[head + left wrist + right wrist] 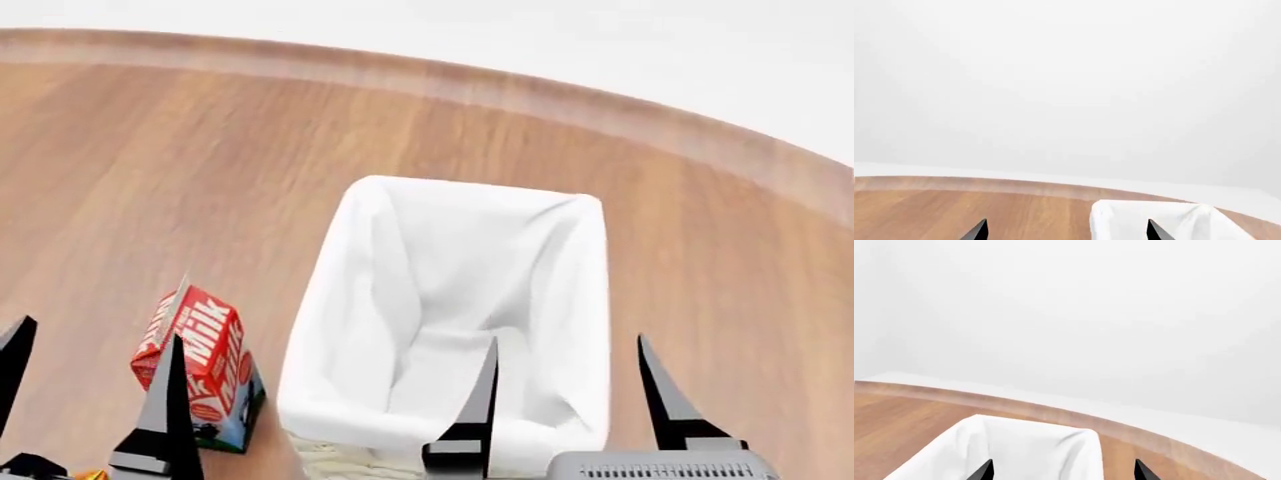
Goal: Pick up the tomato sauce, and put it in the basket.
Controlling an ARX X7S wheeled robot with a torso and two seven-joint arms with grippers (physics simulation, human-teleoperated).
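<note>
While both arms sit at the near edge of the head view, each gripper stands with its two dark fingers spread and nothing between them. The left gripper (91, 400) sits nearest, at the left, with a milk carton (200, 370) lying tilted on the surface (160, 180) just behind its inner finger. The right gripper (571, 400) sits over the near end of the basket (587, 300), its fingers pointing toward the basket's far end. The basket rests on the wooden surface, to the right of the carton and close beside it; its white lining shows no contents. The tomato sauce appears in none of the three views, so its position cannot be stated. Beyond the basket, the surface ends in a curved far edge against a plain white background.
</note>
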